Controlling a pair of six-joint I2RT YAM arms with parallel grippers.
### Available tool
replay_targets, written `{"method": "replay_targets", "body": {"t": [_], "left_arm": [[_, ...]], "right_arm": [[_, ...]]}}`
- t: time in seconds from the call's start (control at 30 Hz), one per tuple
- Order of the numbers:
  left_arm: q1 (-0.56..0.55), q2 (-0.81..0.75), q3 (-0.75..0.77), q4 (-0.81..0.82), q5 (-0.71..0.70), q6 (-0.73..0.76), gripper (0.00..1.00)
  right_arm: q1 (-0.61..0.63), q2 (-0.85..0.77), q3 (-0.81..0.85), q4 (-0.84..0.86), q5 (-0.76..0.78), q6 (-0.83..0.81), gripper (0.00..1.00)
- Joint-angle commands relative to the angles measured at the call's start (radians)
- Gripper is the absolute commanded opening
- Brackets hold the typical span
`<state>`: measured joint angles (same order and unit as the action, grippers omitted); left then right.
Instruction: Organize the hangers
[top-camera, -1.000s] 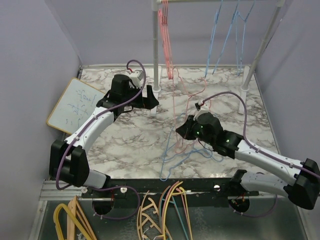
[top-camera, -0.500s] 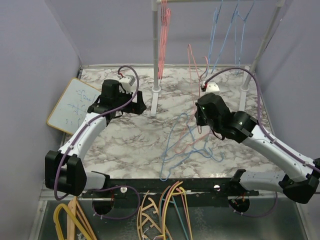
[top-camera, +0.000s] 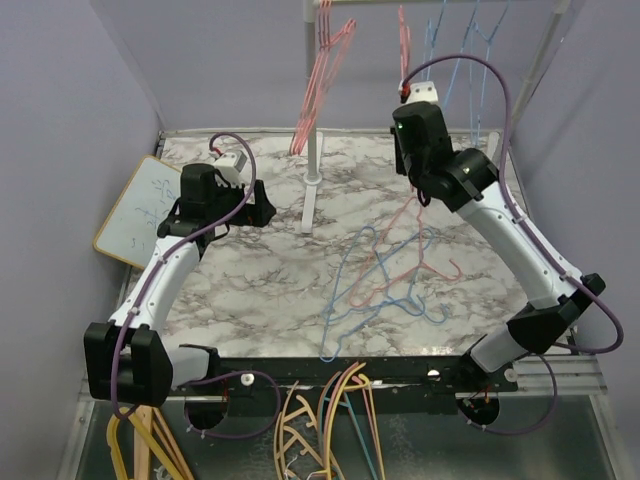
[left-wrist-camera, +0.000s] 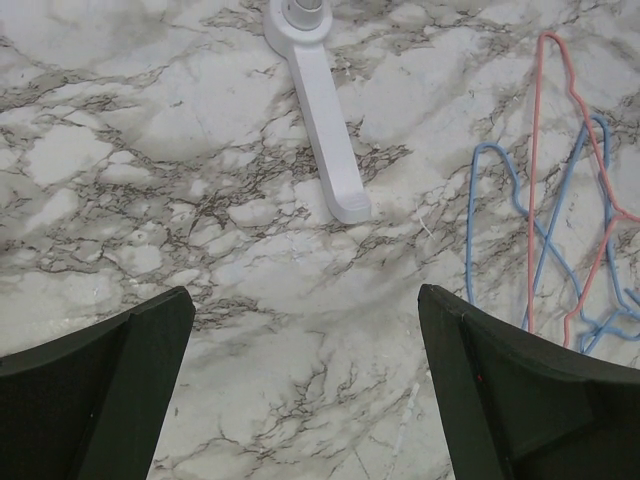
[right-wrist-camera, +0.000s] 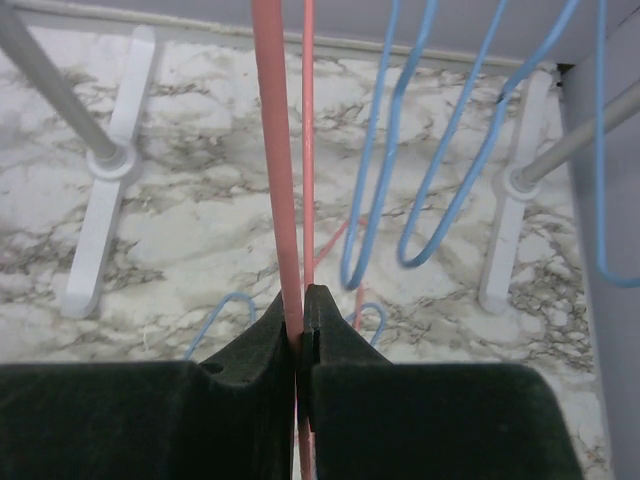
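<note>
My right gripper (top-camera: 407, 98) is raised high at the back, near the rack's rail. It is shut (right-wrist-camera: 302, 300) on the wire of a pinkish red hanger (right-wrist-camera: 280, 150) that rises above it (top-camera: 403, 40). Light blue hangers (top-camera: 465, 60) hang on the rail to its right, and their loops (right-wrist-camera: 385, 200) show just behind the held wire. More pinkish red hangers (top-camera: 318, 80) hang tilted at the rail's left end. A tangle of blue and red hangers (top-camera: 380, 270) lies on the marble table (top-camera: 260, 290). My left gripper (top-camera: 264, 200) hovers open over bare marble (left-wrist-camera: 305, 310), with the tangle's edge (left-wrist-camera: 470, 230) to its right.
The rack's white left post (top-camera: 312, 150) and its foot (left-wrist-camera: 320, 110) stand just right of my left gripper. A small whiteboard (top-camera: 150, 205) leans at the table's left edge. Thicker yellow and orange hangers (top-camera: 320, 420) lie below the front edge. Purple walls close in three sides.
My right arm has lifted the pinkish red hanger from the table tangle up to the rail. My left arm has drawn back to the left. The red hangers on the rail have swung.
</note>
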<state>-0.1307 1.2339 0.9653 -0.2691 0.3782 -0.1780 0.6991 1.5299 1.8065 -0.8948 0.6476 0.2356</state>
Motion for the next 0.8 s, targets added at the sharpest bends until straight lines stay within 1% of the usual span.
{"method": "replay_targets", "body": {"t": [0.0,0.13,0.27,0.37,0.43,0.53,0.77], "left_arm": [[0.013,-0.042,-0.001,0.040,0.035,-0.006,0.98],[0.022,-0.057,-0.018,0.051,0.051,-0.006,0.98],[0.024,-0.062,-0.026,0.059,0.063,-0.009,0.98],[0.025,-0.061,-0.027,0.062,0.071,-0.008,0.98],[0.026,-0.063,-0.030,0.065,0.087,-0.012,0.98],[0.029,-0.067,-0.035,0.068,0.098,-0.015,0.97],[0.052,-0.084,-0.050,0.073,0.104,-0.017,0.97]], "right_arm": [[-0.093,0.037,0.120,0.033,-0.045,-0.079,0.01],[-0.148,0.020,0.105,0.031,-0.053,-0.078,0.01],[-0.229,-0.018,0.065,0.029,-0.093,-0.078,0.01],[-0.263,-0.039,0.058,0.037,-0.108,-0.096,0.01],[-0.269,-0.031,0.080,0.032,-0.128,-0.101,0.01],[-0.268,-0.007,0.121,0.042,-0.242,-0.115,0.01],[-0.268,0.123,0.296,0.008,-0.391,-0.104,0.01]]}}
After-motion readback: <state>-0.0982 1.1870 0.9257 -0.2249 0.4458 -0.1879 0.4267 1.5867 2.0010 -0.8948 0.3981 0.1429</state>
